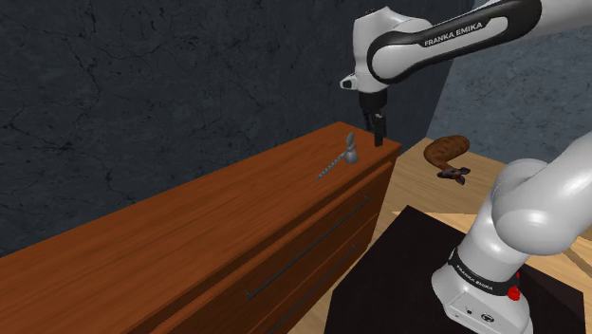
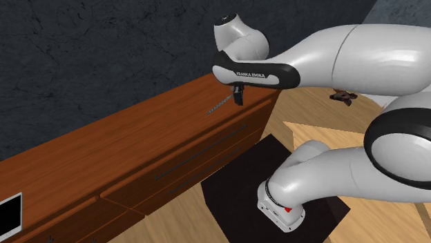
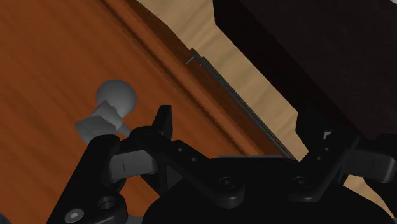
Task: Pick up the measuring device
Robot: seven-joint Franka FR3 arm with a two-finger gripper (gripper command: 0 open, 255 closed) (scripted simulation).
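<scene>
- Step in hand: approach. I judge the grasp not yet begun. The tool point(image 1: 379, 133) hangs above the wooden tabletop point(image 1: 190, 228), fingers apart and holding nothing.
- The measuring device point(image 1: 338, 163), grey with a round head and a thin shaft, lies flat on the tabletop, below the tool and off to one side of it.
- In the wrist view the measuring device point(image 3: 111, 108) sits outside one finger, not between the pair.
- Next move, as I judge it: shift the tool sideways until it is centred over the device, set the fingers across it, then descend.
</scene>
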